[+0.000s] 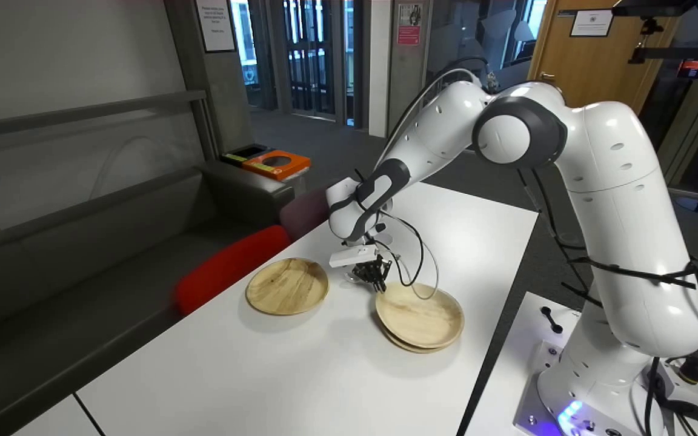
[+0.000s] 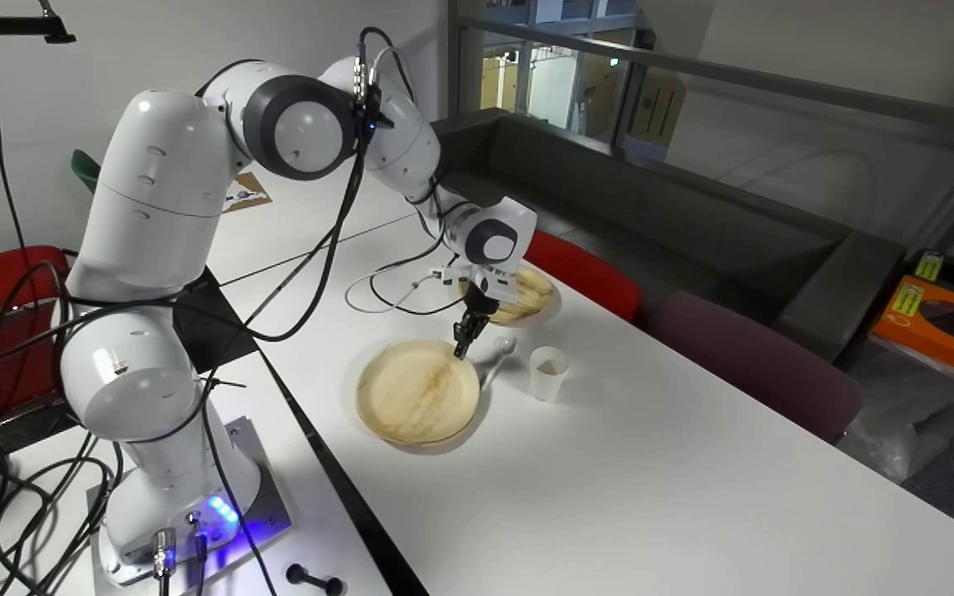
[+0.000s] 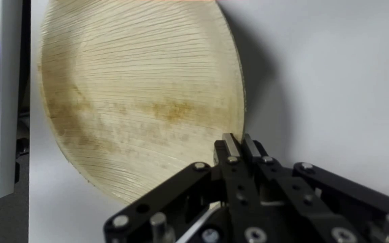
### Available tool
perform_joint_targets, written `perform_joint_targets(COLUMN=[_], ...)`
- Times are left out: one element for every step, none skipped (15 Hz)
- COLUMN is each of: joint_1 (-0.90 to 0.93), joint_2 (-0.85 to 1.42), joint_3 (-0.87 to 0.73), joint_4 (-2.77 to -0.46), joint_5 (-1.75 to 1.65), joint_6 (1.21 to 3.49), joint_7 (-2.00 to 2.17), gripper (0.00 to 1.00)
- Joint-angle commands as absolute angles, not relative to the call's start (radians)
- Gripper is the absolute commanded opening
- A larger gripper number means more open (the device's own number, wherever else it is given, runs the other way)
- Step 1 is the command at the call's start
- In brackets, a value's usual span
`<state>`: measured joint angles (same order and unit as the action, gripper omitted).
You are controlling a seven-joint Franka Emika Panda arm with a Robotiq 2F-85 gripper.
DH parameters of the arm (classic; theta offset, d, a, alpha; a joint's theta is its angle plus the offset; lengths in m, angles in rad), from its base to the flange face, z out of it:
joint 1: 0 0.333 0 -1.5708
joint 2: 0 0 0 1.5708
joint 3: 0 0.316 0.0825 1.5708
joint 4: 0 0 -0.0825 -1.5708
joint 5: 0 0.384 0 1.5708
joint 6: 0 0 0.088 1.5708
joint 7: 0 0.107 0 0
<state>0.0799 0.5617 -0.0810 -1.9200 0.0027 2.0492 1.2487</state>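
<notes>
- Top plate: round, pale wood-look, brown blotches; over a lower plate on the white table.
- Gripper: narrow, pinching the top plate's rim, one finger inside the dish, one outside (wrist view). Angled down at the rim in both exterior views.
- Lower plate: only a sliver of rim shows under the top one, in an exterior view. Can't tell if the two touch.
- Spoon: just beside the top plate, handle end toward its rim.
- Cup: whitish, upright, near the spoon, apart from it.
- Third plate: apart from the pair, near the table edge on the red chair side; darker grain.
- Arm: reaches over the table from its base, on a separate side table; blue light lit on the base.
- Beyond the table: mauve chair, grey sofa, orange box by the sofa's end.
</notes>
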Motion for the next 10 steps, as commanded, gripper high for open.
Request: perform_joint_targets(joint_1=[0.086, 0.085, 0.083, 0.082, 0.076, 0.061, 0.058, 0.06, 0.058, 0.058], joint_2=[0.516, 0.5, 0.48, 0.468, 0.459, 0.472, 0.475, 0.481, 0.486, 0.493], joint_3=[-0.088, -0.085, -0.082, -0.079, -0.072, -0.056, -0.052, -0.051, -0.048, -0.047], joint_4=[-1.943, -1.955, -1.971, -1.979, -1.979, -1.953, -1.944, -1.932, -1.927, -1.916], joint_5=[-0.013, -0.013, -0.012, -0.013, -0.01, 0.011, 0.018, 0.014, 0.015, 0.017], joint_6=[2.045, 2.041, 2.037, 2.03, 2.002, 1.936, 1.9, 1.85, 1.816, 1.773], joint_7=[1.218, 1.203, 1.184, 1.164, 1.12, 1.052, 1.011, 0.975, 0.931, 0.89], gripper=[0.02, 0.02, 0.02, 0.02, 0.02, 0.02, 0.02, 0.02, 0.02, 0.02])
